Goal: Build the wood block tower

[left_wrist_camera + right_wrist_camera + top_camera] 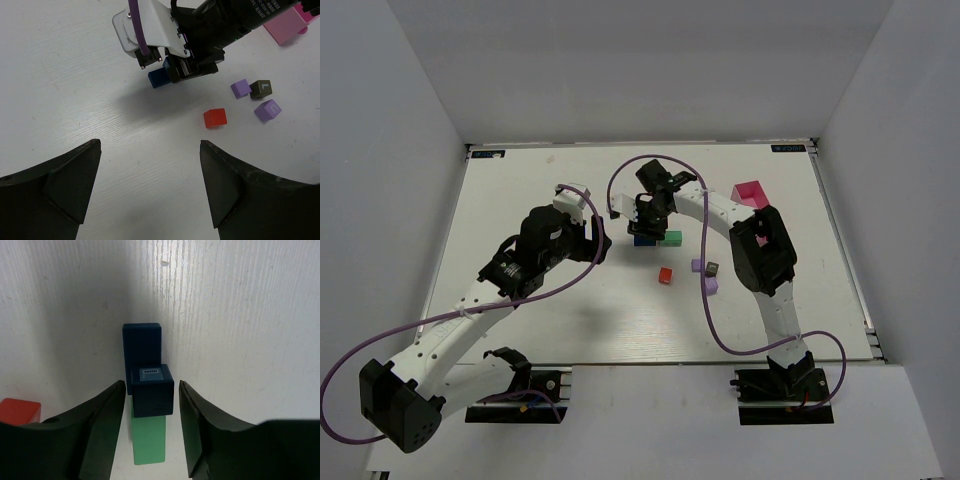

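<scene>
Jaws first: from above, neither pair can be read clearly (the wrist cameras settle it). In the overhead view the right gripper [648,215] hangs over the start of the tower near the middle of the table [520,200]. That start is a blue block [642,240] with a green block [672,238] touching its side. The left gripper [602,243] waits just beside it. Nearer the arms lie four loose pieces: a red block [665,275], a purple block [697,266], a dark block [712,269] and a lilac block [710,286]. A pink tray [750,193] stands behind the right arm.

From the left wrist, that arm's fingers are spread wide with nothing between them and only bare table under them. The four loose blocks lie well apart from the build, the purple and dark ones nearly touching.

From the right wrist, the fingers are parted and stand on either side of a dark-blue cube [152,397], with a thin gap on each side, so they are not gripping it. The cube looks to rest on top, over the seam where blue meets green.

By my reading, the base pair and one upper piece are in place (an early stage). Red, purple, dark and lilac are not yet stacked.
</scene>
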Robot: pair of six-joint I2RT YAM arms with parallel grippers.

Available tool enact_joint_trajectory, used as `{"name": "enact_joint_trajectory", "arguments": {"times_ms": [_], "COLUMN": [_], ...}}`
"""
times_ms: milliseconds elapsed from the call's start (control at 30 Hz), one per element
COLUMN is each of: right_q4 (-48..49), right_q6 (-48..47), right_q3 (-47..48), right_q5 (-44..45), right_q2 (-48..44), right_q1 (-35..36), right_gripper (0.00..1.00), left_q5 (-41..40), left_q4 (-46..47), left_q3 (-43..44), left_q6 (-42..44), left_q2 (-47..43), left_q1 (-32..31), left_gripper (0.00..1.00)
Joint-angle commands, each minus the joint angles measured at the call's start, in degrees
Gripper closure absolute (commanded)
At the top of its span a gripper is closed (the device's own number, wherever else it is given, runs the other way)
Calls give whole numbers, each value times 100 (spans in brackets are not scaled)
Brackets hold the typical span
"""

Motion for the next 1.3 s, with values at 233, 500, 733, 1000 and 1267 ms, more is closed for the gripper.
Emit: {"name": "enact_joint_trajectory", "arguments": {"times_ms": [233, 500, 733, 1000, 1267], "right_q4": [-62, 25, 105, 219, 728], "right_q6": [-98, -54, -1, 78, 516], "right_q3": [-17, -131, -263, -588, -1571], "right_q5": [-72, -98, -142, -142, 103], "right_q2": [-75, -190, -497, -1313, -2377], "right_q1": [41, 41, 32, 23, -12], "right_gripper": [31, 10, 10, 10, 10], "left_q5": [44, 44, 44, -9, -176], "left_q4": [78, 78, 78, 78, 78], "left_q3": [-34, -34, -34, -34, -34], "left_q6": [27, 27, 27, 27, 27], "left_q2": [-112, -112, -112, -112, -112], "left_q1": [21, 21, 21, 21, 21], "left_gripper": [9, 9, 9, 9, 9]}}
